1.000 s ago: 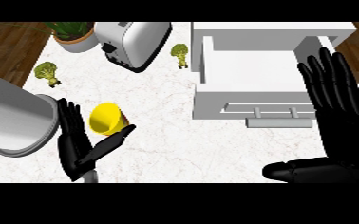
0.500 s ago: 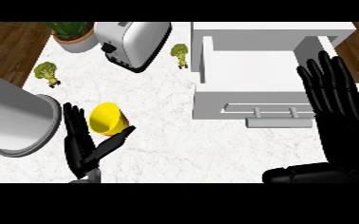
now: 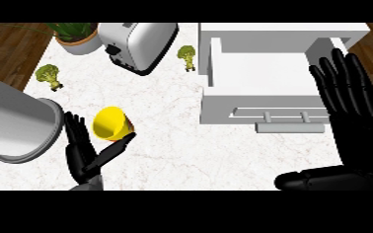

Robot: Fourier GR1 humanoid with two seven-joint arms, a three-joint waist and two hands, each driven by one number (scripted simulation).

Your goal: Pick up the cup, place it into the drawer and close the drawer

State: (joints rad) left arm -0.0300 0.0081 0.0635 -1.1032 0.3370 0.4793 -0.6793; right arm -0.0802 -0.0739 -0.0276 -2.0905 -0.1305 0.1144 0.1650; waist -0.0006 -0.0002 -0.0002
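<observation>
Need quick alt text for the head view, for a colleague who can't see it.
The left hand, fingers open, is at the yellow cup standing upright on the marble counter. The white drawer stands open; the right hand rests open beside it.

Light is bright and even across the frame, with no single source evident. The white counter [image 3: 175, 143] shows almost no cast shadows. The drawer [image 3: 262, 74] reads pale with soft grey shading on its walls. The toaster [image 3: 142, 44], upper left, carries a dull sheen. The black hands show little surface detail.
</observation>
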